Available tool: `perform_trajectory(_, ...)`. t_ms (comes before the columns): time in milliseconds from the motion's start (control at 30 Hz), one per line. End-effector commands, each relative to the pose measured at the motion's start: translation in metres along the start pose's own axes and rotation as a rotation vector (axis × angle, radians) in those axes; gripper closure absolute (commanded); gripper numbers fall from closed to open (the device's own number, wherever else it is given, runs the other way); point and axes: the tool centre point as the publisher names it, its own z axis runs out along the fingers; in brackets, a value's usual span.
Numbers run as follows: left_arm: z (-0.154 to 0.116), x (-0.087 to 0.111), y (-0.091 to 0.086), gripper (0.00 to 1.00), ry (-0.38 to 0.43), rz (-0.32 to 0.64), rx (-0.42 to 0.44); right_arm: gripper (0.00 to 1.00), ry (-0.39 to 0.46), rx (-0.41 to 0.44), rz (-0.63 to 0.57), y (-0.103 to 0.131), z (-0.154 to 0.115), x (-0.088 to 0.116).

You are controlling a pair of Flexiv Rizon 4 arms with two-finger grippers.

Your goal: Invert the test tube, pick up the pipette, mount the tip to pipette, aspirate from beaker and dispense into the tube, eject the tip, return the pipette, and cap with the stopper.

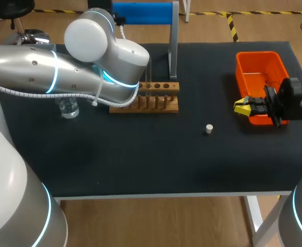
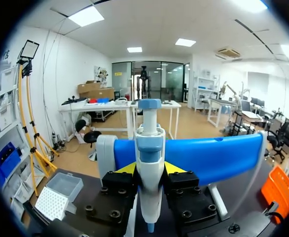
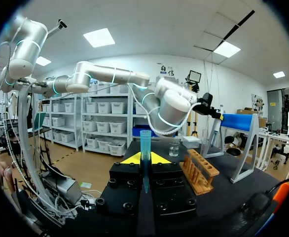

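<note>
Stopper (image 1: pixel 208 128) lies alone on the dark worktop (image 1: pixel 140 154), nearest the front edge. Right gripper (image 1: pixel 242 105) sits at the orange bin (image 1: pixel 244 67), fingers clenched on a blue pipette tip (image 3: pixel 145 148). Further back stand the wooden tube rack (image 1: pixel 156 105) and the beaker (image 1: pixel 68 109). Farthest, left gripper (image 2: pixel 150 168) fingers grasp the pipette (image 2: pixel 150 143) at its blue stand (image 2: pixel 213 155).

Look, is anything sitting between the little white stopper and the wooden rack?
No. Only bare table lies between the stopper and the wooden rack; nothing visible blocks the way.
</note>
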Motion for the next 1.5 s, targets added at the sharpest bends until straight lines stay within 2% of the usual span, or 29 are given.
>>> perform_trajectory(33,-0.007,-0.001,-0.011,1.0,-0.002,0.005,0.008,1.0,0.0,0.0,-0.001,0.0,-0.001,0.001)
perform_trajectory(433,-0.041,-0.001,-0.049,1.0,-0.03,0.05,0.064,1.0,0.0,0.0,-0.001,0.0,-0.001,0.001)
perform_trajectory(567,-0.056,-0.002,-0.061,1.0,-0.009,0.061,0.084,1.0,0.0,0.0,-0.001,0.0,-0.001,0.001)
perform_trajectory(867,-0.099,-0.007,-0.08,1.0,0.174,0.09,0.058,1.0,0.0,0.0,-0.001,0.0,-0.001,0.001)
perform_trajectory(1033,-0.12,-0.008,-0.081,1.0,0.289,0.092,0.019,1.0,0.0,0.0,-0.001,0.0,-0.001,0.001)
perform_trajectory(1100,-0.128,-0.009,-0.081,1.0,0.361,0.082,0.014,1.0,0.0,0.0,-0.001,0.0,-0.001,0.001)
perform_trajectory(1333,-0.163,-0.007,-0.08,1.0,0.539,0.138,0.01,1.0,0.0,0.0,-0.001,0.0,-0.001,0.001)
perform_trajectory(1467,-0.193,-0.002,-0.077,1.0,0.674,0.188,0.021,1.0,0.0,0.0,-0.001,0.0,-0.001,0.001)
perform_trajectory(1500,-0.193,-0.002,-0.077,1.0,0.674,0.188,0.021,1.0,0.0,0.0,-0.001,0.0,-0.001,0.001)
